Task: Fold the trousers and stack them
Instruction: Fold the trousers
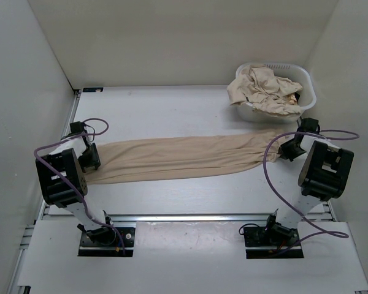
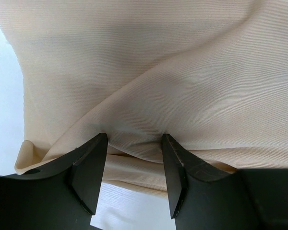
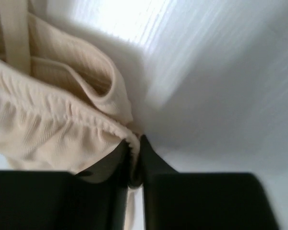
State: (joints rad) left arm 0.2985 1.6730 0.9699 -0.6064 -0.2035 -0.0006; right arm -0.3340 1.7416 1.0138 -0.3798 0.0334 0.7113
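One pair of beige trousers (image 1: 184,156) lies stretched out flat across the table from left to right. My left gripper (image 1: 91,160) is at the leg ends. In the left wrist view its jaws stand apart over the cloth (image 2: 158,72), with a folded hem edge lying between the fingertips (image 2: 134,139) and bare table showing below. My right gripper (image 1: 286,149) is at the waist end. In the right wrist view it (image 3: 136,141) is shut on the gathered waistband (image 3: 53,129), pinched between the two fingers.
A white laundry basket (image 1: 303,76) stands at the back right, just behind my right gripper, with more crumpled beige trousers (image 1: 264,89) heaped in it and hanging over its rim. White walls enclose the table on three sides.
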